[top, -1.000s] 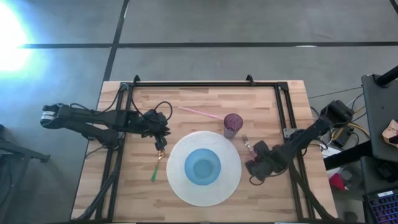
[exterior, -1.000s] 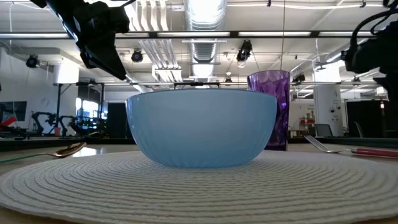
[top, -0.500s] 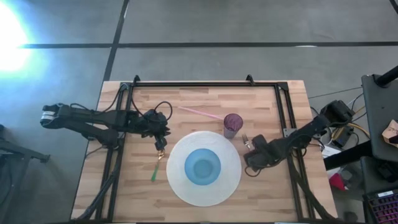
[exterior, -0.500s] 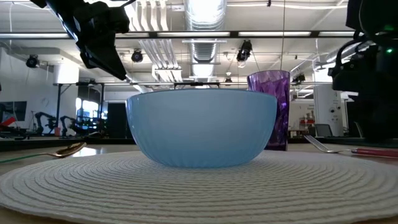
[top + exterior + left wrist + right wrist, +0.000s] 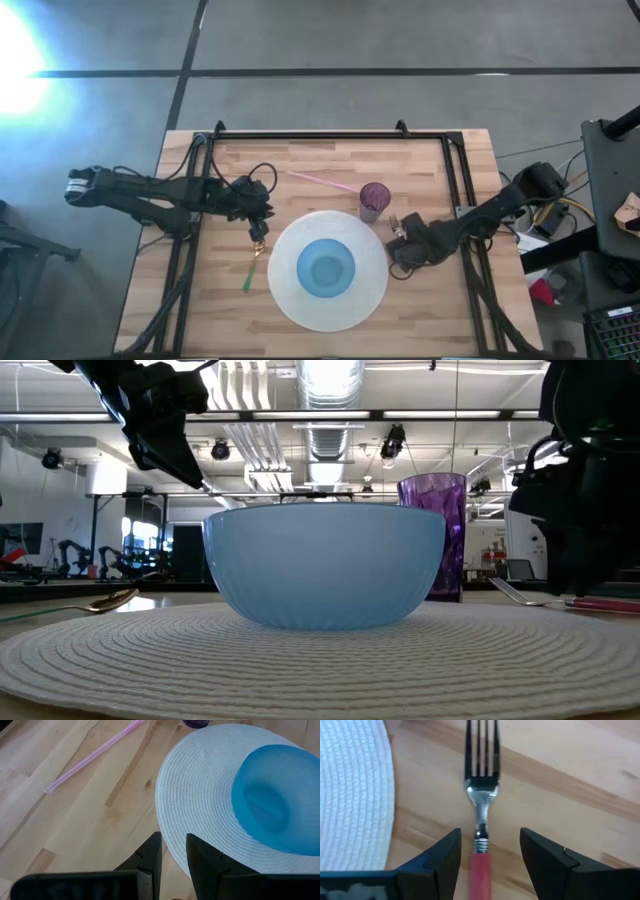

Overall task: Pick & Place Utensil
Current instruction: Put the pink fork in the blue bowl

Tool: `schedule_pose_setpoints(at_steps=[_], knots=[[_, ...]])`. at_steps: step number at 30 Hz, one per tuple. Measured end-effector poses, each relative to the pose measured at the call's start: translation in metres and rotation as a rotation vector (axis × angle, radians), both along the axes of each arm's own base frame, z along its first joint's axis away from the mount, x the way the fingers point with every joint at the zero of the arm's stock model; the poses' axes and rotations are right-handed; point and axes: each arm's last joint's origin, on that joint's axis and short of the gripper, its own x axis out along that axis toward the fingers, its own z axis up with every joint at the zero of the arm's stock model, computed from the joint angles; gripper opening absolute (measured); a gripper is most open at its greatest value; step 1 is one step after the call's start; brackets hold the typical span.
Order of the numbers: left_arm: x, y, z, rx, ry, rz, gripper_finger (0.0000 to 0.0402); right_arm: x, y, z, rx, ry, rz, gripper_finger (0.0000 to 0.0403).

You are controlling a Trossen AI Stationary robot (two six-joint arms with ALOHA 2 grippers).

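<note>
My right tool [image 5: 487, 857] stands half open astride the red-handled metal fork [image 5: 481, 795], which lies on the wooden tabletop [image 5: 580, 780] beside the white woven placemat [image 5: 350, 795]. The pale blue bowl [image 5: 327, 267] looks empty; my left tool [image 5: 173, 862] is narrowly parted.

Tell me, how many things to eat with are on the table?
2. A fork with a red handle lies right of the mat, by the right arm. A spoon with a green handle lies left of the mat. More could be hidden.
</note>
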Motion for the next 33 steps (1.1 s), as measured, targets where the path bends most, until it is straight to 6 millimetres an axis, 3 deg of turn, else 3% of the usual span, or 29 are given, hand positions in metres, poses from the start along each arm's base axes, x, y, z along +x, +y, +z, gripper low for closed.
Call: schedule_pose_setpoints(at_steps=[12,33], knots=[[0.000,0.000,0.000,0.000,0.000,0.000,0.0081,0.006,-0.002,-0.012,-0.011,0.007,0.023,0.0187],[0.000,0.000,0.000,0.000,0.000,-0.001,0.0081,0.006,-0.001,-0.013,0.048,0.039,-0.003,0.0059]])
